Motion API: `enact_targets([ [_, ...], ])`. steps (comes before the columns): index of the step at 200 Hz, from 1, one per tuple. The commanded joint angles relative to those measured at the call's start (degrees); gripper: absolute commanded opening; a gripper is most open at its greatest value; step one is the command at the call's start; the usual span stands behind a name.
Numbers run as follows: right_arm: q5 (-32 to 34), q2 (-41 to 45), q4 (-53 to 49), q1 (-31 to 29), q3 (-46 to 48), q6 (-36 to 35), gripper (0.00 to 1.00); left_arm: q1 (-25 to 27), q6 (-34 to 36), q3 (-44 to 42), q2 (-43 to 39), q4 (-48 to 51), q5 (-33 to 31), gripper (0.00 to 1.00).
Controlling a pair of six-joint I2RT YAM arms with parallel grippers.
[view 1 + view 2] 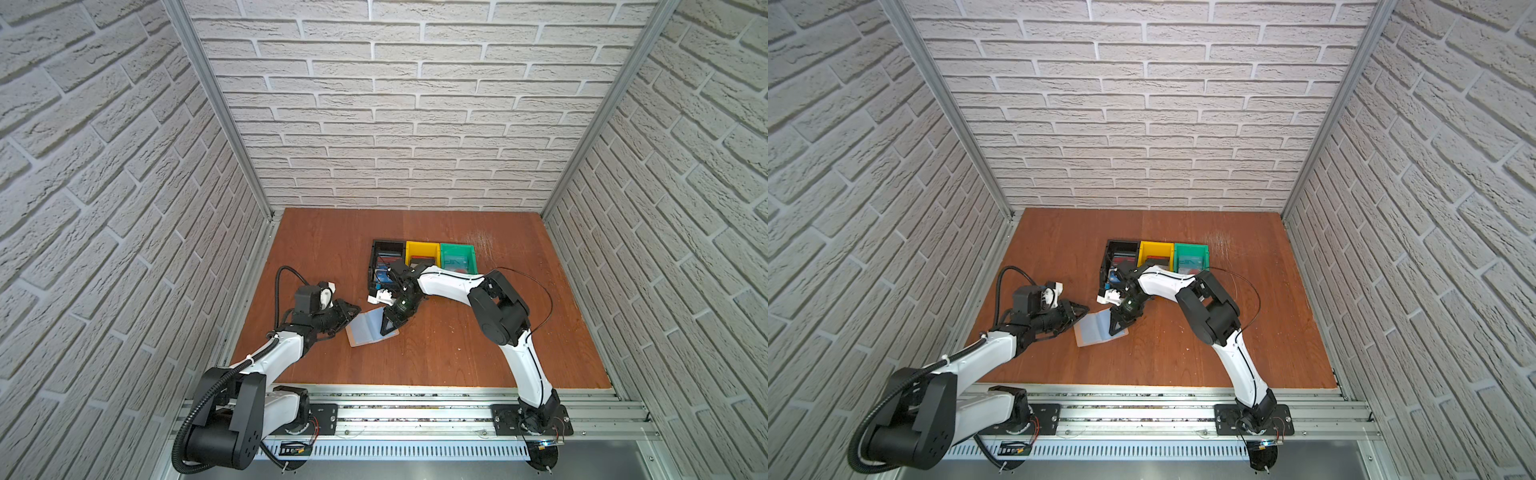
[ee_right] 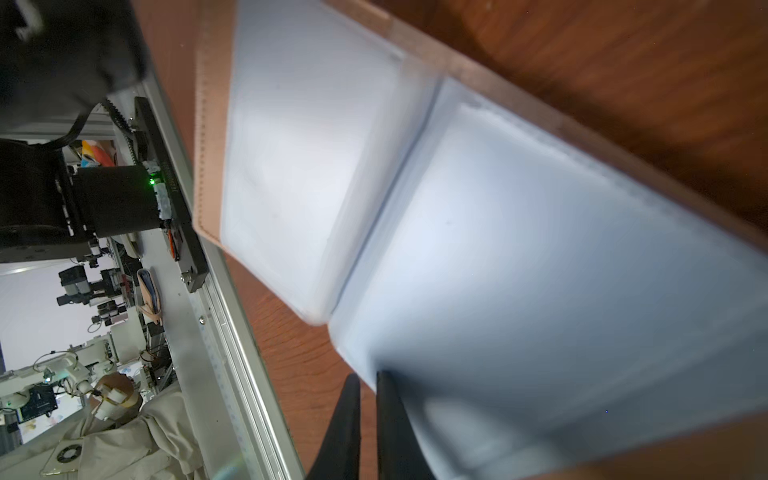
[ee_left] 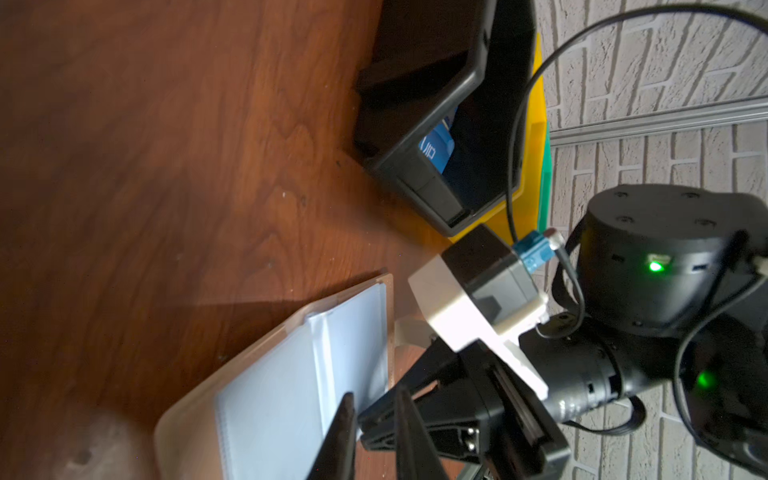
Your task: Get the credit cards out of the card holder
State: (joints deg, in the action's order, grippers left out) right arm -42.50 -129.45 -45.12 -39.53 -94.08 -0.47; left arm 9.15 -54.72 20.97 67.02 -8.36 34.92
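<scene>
The tan card holder [image 1: 365, 330] [image 1: 1092, 332] lies open on the wooden table, its pale bluish sleeves [image 2: 311, 145] facing up and looking bare. My right gripper [image 1: 384, 332] [image 2: 368, 376] is shut on the corner of one sleeve, which is lifted toward it. My left gripper [image 1: 358, 311] [image 3: 374, 395] hovers at the holder's far left edge, jaws a narrow gap apart with nothing between them. A blue credit card [image 3: 436, 149] [image 1: 381, 276] stands in the black bin. A dark card [image 1: 422, 262] lies in the yellow bin and a pale card [image 1: 455, 262] in the green bin.
The black bin [image 1: 374, 249], yellow bin [image 1: 422, 247] and green bin [image 1: 457, 249] stand side by side behind the holder, with the right forearm reaching in front of them. Brick walls enclose the table [image 1: 457, 357], and a metal rail runs along its front edge.
</scene>
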Motion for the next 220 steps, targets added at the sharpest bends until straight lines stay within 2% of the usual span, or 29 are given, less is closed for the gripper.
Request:
enact_targets([
  [1, 3.0, 2.3, 1.9, 0.5, -1.7, 2.0, 0.12, 0.3, 0.3, -1.3, -2.2, 2.3, -1.0, 0.2],
  [60, 6.8, 4.1, 0.5, 0.8, 0.0, 0.9, 0.12, 0.3, 1.8, -3.4, -5.8, 8.3, -4.1, 0.2],
  [181, 9.5, 4.6, -0.9, 2.8, -0.5, 0.5, 0.11, 0.2, 3.1, -4.7, 0.7, 4.8, -5.1, 0.2],
  [220, 8.6, 3.7, -0.5, 2.9, -0.3, 0.9, 0.11, 0.2, 3.2, -5.1, 2.8, 3.1, -5.4, 0.2],
])
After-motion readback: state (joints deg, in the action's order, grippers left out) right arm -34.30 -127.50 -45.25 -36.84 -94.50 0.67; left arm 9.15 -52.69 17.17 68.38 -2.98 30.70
